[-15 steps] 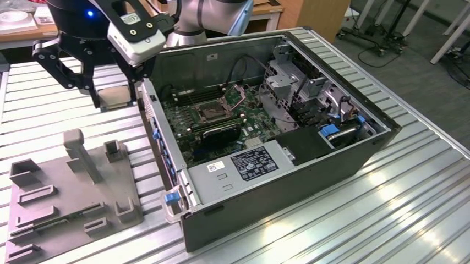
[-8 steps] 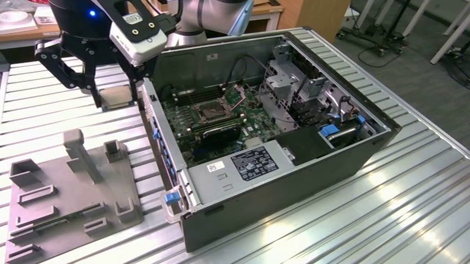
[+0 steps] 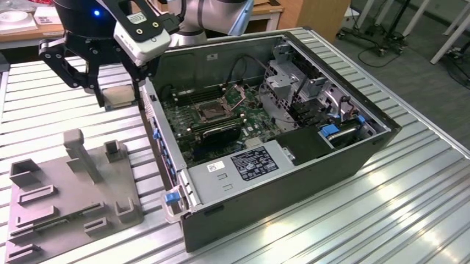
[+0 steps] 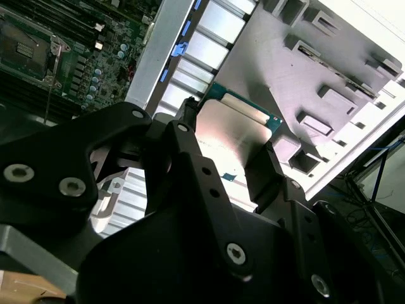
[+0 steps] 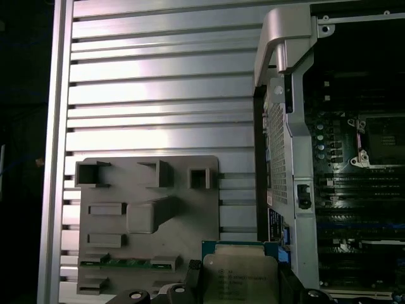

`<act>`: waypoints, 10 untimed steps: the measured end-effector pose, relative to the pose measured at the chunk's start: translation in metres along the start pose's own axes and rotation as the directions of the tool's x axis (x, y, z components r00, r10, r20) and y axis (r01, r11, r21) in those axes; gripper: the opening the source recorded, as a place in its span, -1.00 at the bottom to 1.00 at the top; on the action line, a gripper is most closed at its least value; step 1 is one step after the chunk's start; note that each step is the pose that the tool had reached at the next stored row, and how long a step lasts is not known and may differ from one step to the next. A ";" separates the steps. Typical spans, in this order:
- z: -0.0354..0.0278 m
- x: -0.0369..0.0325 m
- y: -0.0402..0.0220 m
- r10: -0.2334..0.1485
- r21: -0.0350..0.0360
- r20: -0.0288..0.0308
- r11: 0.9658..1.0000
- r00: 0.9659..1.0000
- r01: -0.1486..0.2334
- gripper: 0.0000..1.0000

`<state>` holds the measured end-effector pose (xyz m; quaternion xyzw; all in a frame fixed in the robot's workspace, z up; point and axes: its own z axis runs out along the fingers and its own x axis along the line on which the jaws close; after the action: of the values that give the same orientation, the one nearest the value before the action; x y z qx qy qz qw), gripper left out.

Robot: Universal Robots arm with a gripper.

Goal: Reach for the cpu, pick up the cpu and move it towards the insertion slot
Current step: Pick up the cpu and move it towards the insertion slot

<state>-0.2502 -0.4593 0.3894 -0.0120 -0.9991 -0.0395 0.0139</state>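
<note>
The cpu (image 5: 239, 277) is clamped between the gripper (image 4: 224, 149) fingers, above the table (image 3: 411, 198) beside the case (image 3: 294, 181). The slot (image 3: 208, 111) is seen in the exterior view; the tray (image 5: 149, 221) is seen in the first wrist view.

Matte black gripper (image 3: 110, 99) linkages with silver screws, silver-grey arm, perhaps a blue light.

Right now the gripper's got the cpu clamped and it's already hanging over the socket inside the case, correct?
Partly. The gripper is shut on the cpu, but not over the insertion slot. In the exterior view it hangs outside the computer case, over the slatted table to the exterior view's left of the case wall. The second wrist view shows the chip between the fingers.
</note>
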 end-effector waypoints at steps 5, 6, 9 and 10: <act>-0.0001 -0.0026 0.0001 0.000 0.000 0.000 1.000 1.000 0.000 0.08; -0.0001 -0.0031 0.0001 0.000 0.000 0.000 1.000 1.000 0.000 0.08; -0.0001 -0.0046 0.0002 0.000 0.000 0.000 1.000 1.000 0.000 0.08; -0.0001 -0.0051 0.0002 0.000 0.000 0.000 1.000 1.000 0.000 0.08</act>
<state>-0.2451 -0.4593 0.3894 -0.0120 -0.9991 -0.0395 0.0139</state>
